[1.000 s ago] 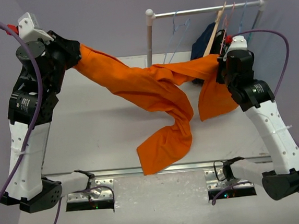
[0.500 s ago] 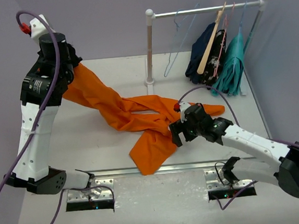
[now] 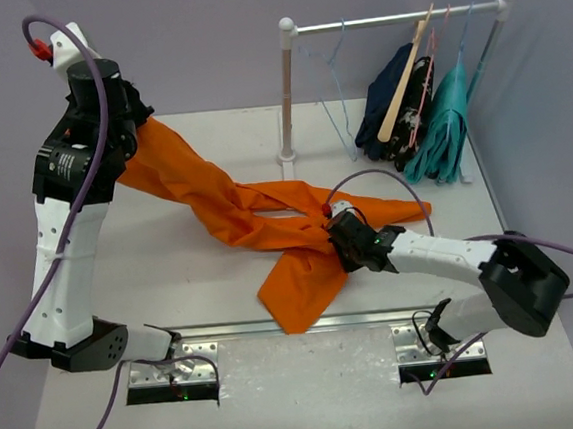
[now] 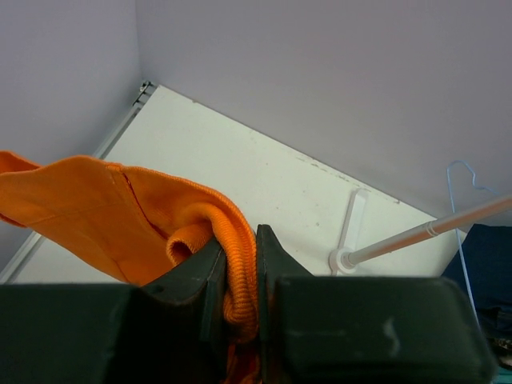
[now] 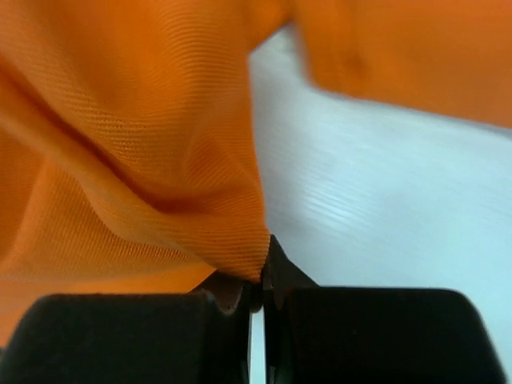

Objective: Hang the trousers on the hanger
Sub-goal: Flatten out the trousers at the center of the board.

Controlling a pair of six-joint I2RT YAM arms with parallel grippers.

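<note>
The orange trousers stretch from the upper left down across the table, one leg end reaching the near edge. My left gripper is raised at the back left. It is shut on the thick waistband hem, which bulges between its fingers. My right gripper lies low on the table at the trousers' middle. Its jaws are shut, with a thin fold of orange cloth pinched at their tips. The pale blue wire hanger hangs on the rail near the left post, apart from both grippers; the left wrist view shows it too.
A white clothes rack stands at the back right. On its rail hang a tan wooden hanger, a pink wire hanger, a navy garment and a teal garment. Purple walls close in on the table.
My right gripper let go of the leg up near the rack, swung down to the table and shut on the trousers' middle. The cloth sank onto the table. My left arm shifted slightly.
</note>
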